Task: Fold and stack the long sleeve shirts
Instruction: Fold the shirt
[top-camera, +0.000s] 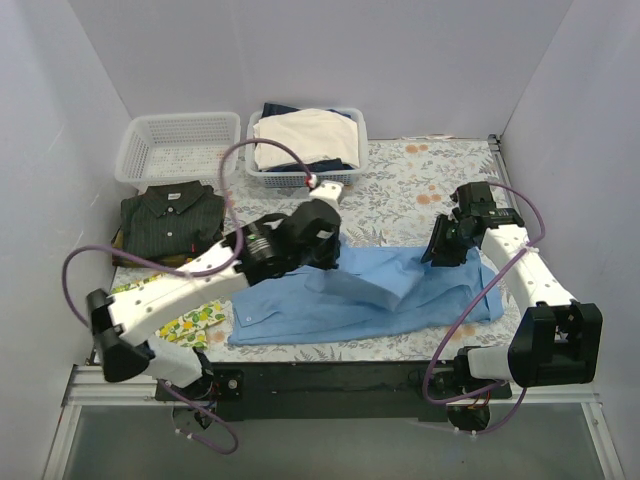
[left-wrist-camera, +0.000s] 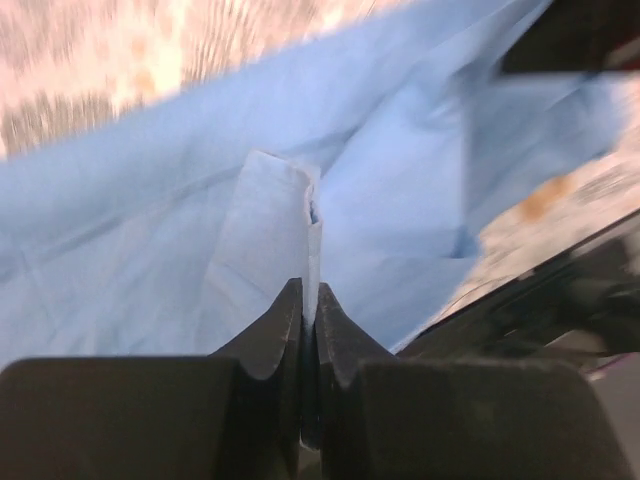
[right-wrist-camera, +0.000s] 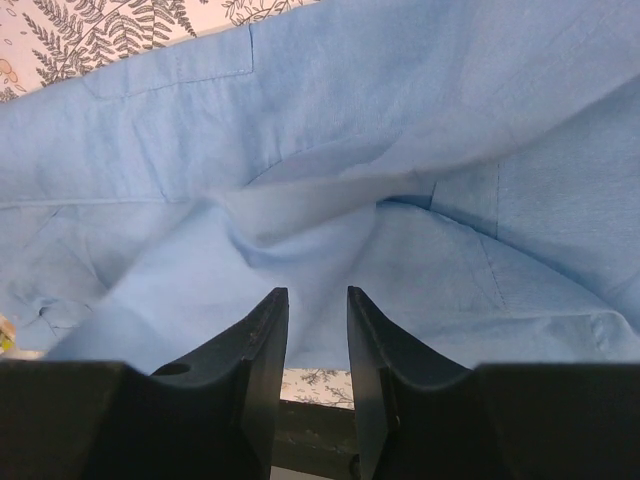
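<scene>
Lt blue shirt (top-camera: 340, 305) lies spread and rumpled at near side of desk (top-camera: 420, 175); dark pinstripe shirt (top-camera: 172, 220) sits folded at left. Left gripper (left-wrist-camera: 309, 290) is clamped on a raised fold mid-shirt. Right gripper (right-wrist-camera: 315, 295) has a narrow gap over shirt's right end, prob. nothing pinched. Cloth is light and limp, will sag & drag; best taken at hem/seam edges.

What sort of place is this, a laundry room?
More likely a robot test booth: plain white walls box in a table, two robot arms are bolted at its edge, and a plastic basket holds clothes.
</scene>
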